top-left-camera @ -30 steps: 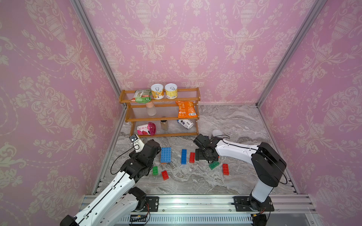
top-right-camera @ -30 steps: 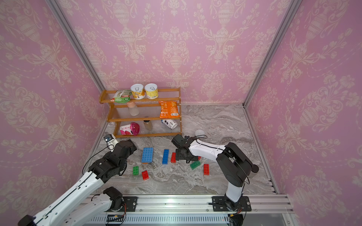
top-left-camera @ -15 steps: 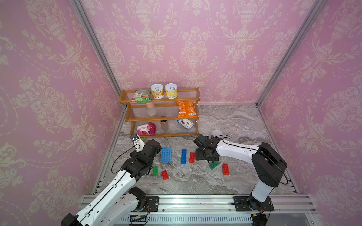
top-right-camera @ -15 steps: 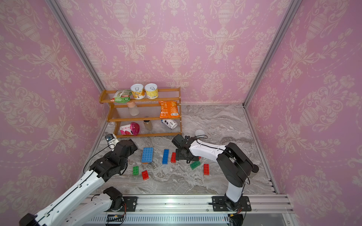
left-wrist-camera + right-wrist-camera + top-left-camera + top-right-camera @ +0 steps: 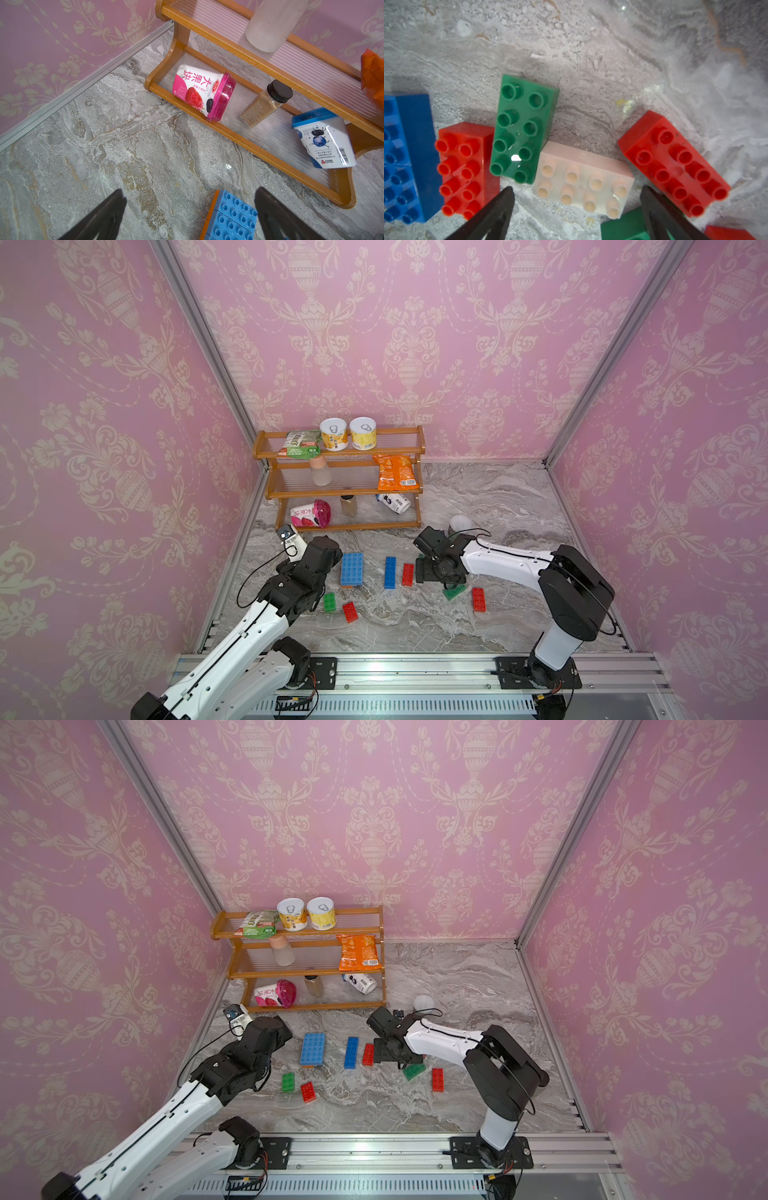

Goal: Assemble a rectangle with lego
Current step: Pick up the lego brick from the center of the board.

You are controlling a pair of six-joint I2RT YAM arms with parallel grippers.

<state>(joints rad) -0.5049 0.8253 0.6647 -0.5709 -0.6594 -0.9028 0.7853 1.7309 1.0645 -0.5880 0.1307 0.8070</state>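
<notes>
Grey marbled tabletop (image 5: 415,626) is enclosed by pink patterned walls (image 5: 124,406). Nearest the front rail (image 5: 415,668), a small green brick (image 5: 330,602) and a front red brick (image 5: 350,611) are laid close together on the left. A right red brick (image 5: 478,599) and a tilted green brick (image 5: 454,593) are set on the right. Further back, a wide blue plate (image 5: 351,568), a narrow blue brick (image 5: 390,572) and a short red brick (image 5: 408,574) are lined up side by side, the plate standing apart. The left gripper (image 5: 190,194) is held with its fingers spread wide and nothing gripped, one corner of the blue plate showing between them. The right gripper (image 5: 577,188) is likewise spread and empty. A pale pink brick (image 5: 583,178) is found just beyond its fingertips, touched at one corner by a dark green brick (image 5: 525,128). Farthest back, a wooden shelf (image 5: 365,526) is stocked with cans, packets and bottles.
</notes>
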